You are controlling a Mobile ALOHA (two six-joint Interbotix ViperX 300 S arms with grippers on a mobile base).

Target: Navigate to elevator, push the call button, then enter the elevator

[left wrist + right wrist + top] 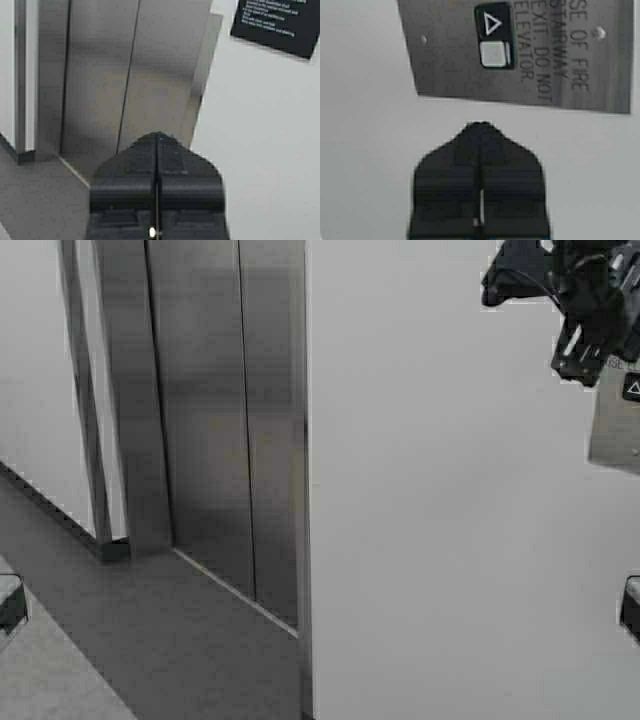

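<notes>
Your closed right pincer point(480, 131) sits just short of the plate, with the button point(494, 53) straight ahead.

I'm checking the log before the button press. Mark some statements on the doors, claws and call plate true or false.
1. The elevator doors are open. False: they are shut, meeting at the centre seam.
2. The right claw is shut. True.
3. The right claw is pressing the call button. False: it sits short of it, over white wall.
4. The left claw is shut and faces the elevator. True.
5. The silver plate bears engraved lettering. True.
</notes>
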